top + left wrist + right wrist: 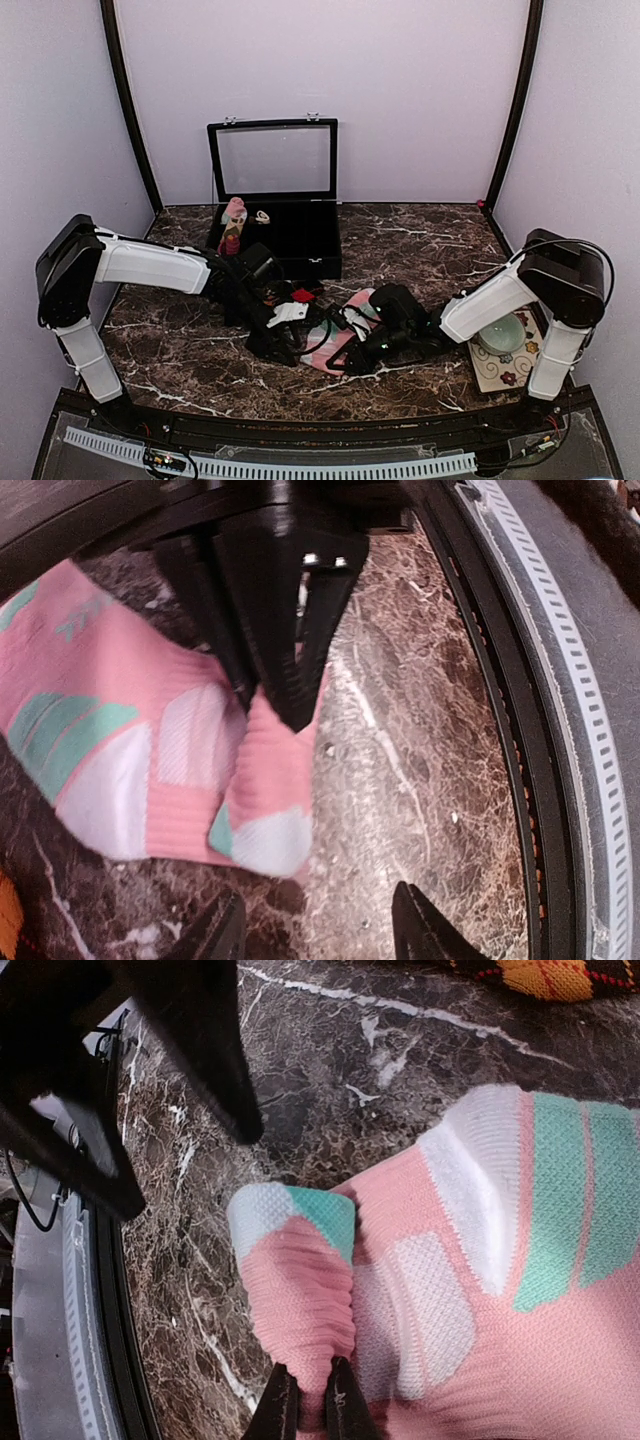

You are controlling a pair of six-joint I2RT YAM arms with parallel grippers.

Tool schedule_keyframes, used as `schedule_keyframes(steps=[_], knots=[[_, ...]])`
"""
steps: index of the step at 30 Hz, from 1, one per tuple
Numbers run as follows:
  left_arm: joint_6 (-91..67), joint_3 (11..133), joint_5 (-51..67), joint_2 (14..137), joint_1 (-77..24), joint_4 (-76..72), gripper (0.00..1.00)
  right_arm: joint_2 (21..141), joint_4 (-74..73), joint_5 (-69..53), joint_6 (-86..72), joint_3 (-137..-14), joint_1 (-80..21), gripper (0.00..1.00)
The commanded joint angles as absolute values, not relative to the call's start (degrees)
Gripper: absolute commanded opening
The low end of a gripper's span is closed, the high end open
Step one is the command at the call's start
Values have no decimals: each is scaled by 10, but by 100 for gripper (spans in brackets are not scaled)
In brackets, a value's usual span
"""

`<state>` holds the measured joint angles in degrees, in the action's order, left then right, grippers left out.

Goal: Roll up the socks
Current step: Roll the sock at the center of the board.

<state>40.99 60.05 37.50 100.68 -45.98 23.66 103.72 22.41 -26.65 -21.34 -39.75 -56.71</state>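
While my left gripper hangs wide and empty, lower centre, ready to help, the argyle sock lies aside, near the centre. Case, upper centre: contents unclear. My right gripper pinches the pink sock at its folded end to start a roll. Bowl, far right, looks empty.

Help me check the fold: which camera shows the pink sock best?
Right wrist: the pink sock shows large and sharp, a fold pinched in the right tool. Left wrist shows one end, partly behind that tool; the top view shows a sliver between the arms.
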Motion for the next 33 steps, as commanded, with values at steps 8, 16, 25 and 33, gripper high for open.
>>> schedule_keyframes(steps=[8, 16, 25, 33], knots=[[499, 589, 314, 994, -530, 154, 46, 1100, 94, -270, -277, -367, -550, 0], [537, 590, 270, 1034, -542, 143, 34, 1106, 95, -292, -284, -369, -539, 0], [534, 604, 235, 1071, -542, 142, 28, 1099, 111, -303, -287, -361, -534, 0], [544, 599, 212, 1086, -542, 154, 46, 1100, 118, -313, -287, -356, -530, 3]])
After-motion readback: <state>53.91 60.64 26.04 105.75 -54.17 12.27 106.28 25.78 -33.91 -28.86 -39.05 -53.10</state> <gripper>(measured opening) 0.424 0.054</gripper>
